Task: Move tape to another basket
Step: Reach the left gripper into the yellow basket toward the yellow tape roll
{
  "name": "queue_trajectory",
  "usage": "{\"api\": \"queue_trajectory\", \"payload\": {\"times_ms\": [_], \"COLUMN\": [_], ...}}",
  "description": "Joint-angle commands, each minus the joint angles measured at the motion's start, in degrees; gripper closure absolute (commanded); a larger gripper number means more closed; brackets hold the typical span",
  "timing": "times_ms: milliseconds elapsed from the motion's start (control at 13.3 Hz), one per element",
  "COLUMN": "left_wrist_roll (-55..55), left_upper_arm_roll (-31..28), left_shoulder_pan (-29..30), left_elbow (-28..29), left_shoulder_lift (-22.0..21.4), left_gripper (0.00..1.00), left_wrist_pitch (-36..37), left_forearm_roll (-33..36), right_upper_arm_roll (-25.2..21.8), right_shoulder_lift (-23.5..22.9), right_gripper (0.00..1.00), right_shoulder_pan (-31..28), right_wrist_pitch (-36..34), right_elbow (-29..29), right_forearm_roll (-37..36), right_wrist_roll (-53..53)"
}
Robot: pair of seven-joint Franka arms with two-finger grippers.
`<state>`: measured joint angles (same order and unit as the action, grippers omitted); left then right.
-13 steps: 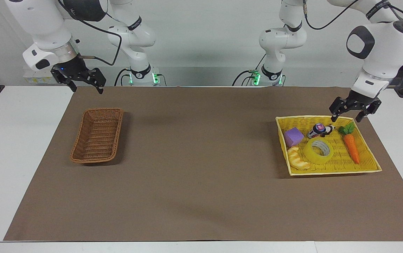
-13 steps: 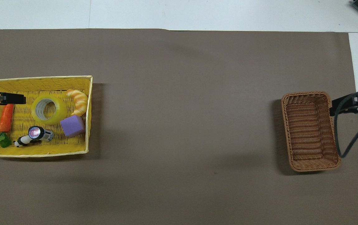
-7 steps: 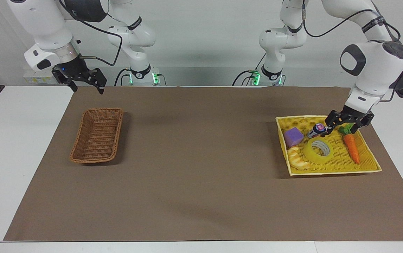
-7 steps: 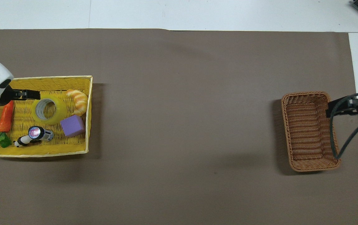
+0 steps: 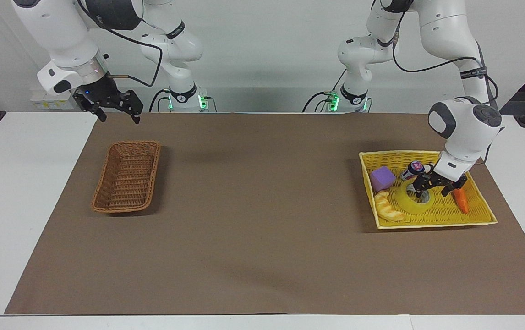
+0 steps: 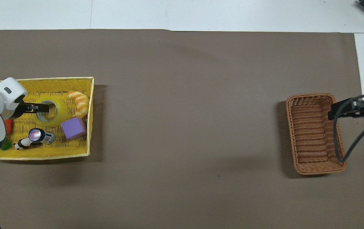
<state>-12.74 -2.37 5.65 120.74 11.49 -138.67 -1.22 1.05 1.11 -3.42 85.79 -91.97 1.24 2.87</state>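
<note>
While the right arm waits up at its own end of the table, the left gripper [image 5: 433, 189] is down inside the yellow tray [image 5: 478, 219], right at the tape [image 5: 408, 200]. Its fingers are spread apart: one reaches into the roll's hollow core, the other sits outside the roll on the side where the carrot [image 5: 460, 200] lies, so the roll's wall is between them. Whether they touch the tape, I cannot tell.

The tape lies flat in the middle of the tray, at the left arm's end of the table. Around it in the same tray are a purple block [image 5: 381, 178], a small can [image 5: 413, 169] on its side, nearer to the robots than the tape, and a bread toy [image 5: 388, 207], just beside the roll. The carrot is partly hidden by the left arm's wrist.

At the right arm's end of the table rests the brown basket [image 5: 127, 176], well apart from the tray, with nothing in it. Hanging in the air, the right gripper [image 5: 115, 111] is above the edge of the brown mat [image 5: 253, 215], fingers spread and holding nothing.
</note>
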Motion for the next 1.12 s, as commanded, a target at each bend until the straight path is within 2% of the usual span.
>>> {"api": "queue_trajectory", "payload": {"times_ms": [0, 150, 225, 450, 675, 900, 1050], "left_wrist_roll": [-1.93, -2.02, -1.93, -2.11, -1.41, 0.16, 3.67], "left_upper_arm_roll": [0.35, 0.35, 0.35, 0.43, 1.05, 1.22, 1.31], "left_shoulder_pan": [1.29, 1.20, 0.94, 0.59, -0.63, -3.53, -6.69], "left_elbow": [2.40, 2.31, 2.13, -1.19, -6.56, -7.28, -7.01], "left_shoulder_lift": [-1.38, -1.38, -1.38, -1.47, -2.17, -3.92, -4.63], "left_gripper": [0.42, 0.86, 1.00, 1.00, 1.00, 1.00, 1.00], "left_wrist_pitch": [-1.34, -0.73, -0.64, 0.41, 5.41, 5.95, 8.40], "left_forearm_roll": [-0.72, -0.72, -0.63, -0.63, -0.63, -0.72, -0.72], "right_upper_arm_roll": [0.35, 0.26, 0.26, 0.35, 0.35, 0.44, 0.44], "right_shoulder_lift": [1.71, 1.71, 1.71, 1.44, 1.71, 1.71, 1.62], "right_gripper": [0.00, 0.00, 0.00, 0.00, 0.00, 0.00, 0.00], "right_shoulder_pan": [-0.80, -0.88, -0.88, -0.88, -0.01, 0.17, 0.26], "right_wrist_pitch": [1.49, 1.58, 1.58, 1.84, 5.00, 8.07, 11.05], "right_elbow": [-2.16, -2.16, -2.16, -2.60, -5.32, -8.30, -11.29], "right_forearm_roll": [2.09, 3.50, 4.03, 5.53, 6.05, 7.45, 11.66], "right_wrist_roll": [0.03, 0.03, 0.03, 0.38, 0.73, 0.65, 0.56]}}
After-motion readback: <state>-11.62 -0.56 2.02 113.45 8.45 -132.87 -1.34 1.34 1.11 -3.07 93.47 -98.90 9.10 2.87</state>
